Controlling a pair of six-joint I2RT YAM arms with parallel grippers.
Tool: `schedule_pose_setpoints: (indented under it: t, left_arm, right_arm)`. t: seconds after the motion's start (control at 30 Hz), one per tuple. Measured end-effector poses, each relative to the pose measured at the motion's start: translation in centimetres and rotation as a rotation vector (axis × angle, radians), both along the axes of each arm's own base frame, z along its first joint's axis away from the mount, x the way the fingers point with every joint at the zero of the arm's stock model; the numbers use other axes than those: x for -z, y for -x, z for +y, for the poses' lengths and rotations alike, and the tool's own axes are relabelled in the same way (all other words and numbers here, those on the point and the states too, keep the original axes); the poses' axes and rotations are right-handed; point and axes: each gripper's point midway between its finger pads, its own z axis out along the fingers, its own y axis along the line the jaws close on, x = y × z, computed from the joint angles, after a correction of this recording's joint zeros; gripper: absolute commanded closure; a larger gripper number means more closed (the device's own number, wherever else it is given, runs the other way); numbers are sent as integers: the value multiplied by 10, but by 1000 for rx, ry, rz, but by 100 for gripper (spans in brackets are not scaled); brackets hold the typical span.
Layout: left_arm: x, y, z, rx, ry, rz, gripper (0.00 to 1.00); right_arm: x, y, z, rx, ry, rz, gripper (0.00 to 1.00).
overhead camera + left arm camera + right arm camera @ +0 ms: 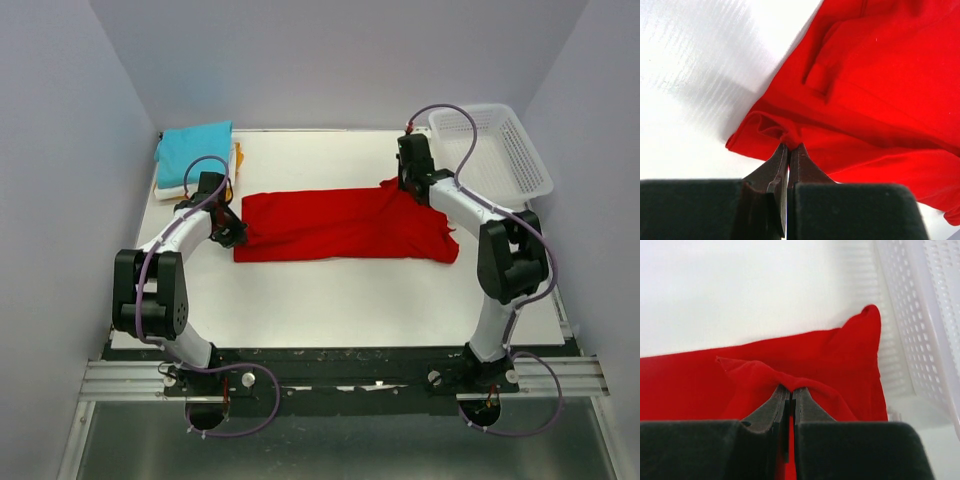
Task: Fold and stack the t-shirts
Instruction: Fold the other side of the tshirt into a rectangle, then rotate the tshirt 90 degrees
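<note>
The red t-shirt (340, 225) lies as a long band across the middle of the white table. My left gripper (232, 236) is shut on its left end; the left wrist view shows the jaws (790, 146) pinching a fold of red cloth (875, 85). My right gripper (408, 186) is shut on the shirt's far right corner; the right wrist view shows the jaws (791, 388) pinching a raised ridge of red cloth (840, 355). A stack of folded shirts sits at the far left: turquoise (194, 150) on top, white (172, 190) and orange-yellow (236, 160) edges beneath.
A white plastic lattice basket (495, 150) stands at the far right, close behind the right gripper; its wall also shows in the right wrist view (920, 315). The table's front edge and black rail (330, 360) lie near the arm bases.
</note>
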Motion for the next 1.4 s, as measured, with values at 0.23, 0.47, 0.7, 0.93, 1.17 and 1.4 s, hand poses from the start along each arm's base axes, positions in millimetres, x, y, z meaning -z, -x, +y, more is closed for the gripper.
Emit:
schedule_pose_setpoints:
  t: [0.23,0.47,0.7,0.93,1.17,1.4]
  left_arm:
    - [2,3,4,-10,-2,18,21]
    - [-20,5,6,1,-9,0,1]
    - [-73,-18,-11,52,18,-147,2]
    - [-63,-64,-72,235,108,-137,1]
    - [-14,-88,-105,339,126,-38,1]
    - [19,-16,-110,385,142,64,1]
  right_arm:
    - [32,-40,-3,-25,49,56,31]
    - [24,-45,-25,122,78,37,0]
    - [-8,-8,-7,65,-119,7,0]
    - [31,63,48,-128,-440,149,0]
    - [91,94,38,25,-466,297,0]
    - [86,25,48,30,-437,226,0]
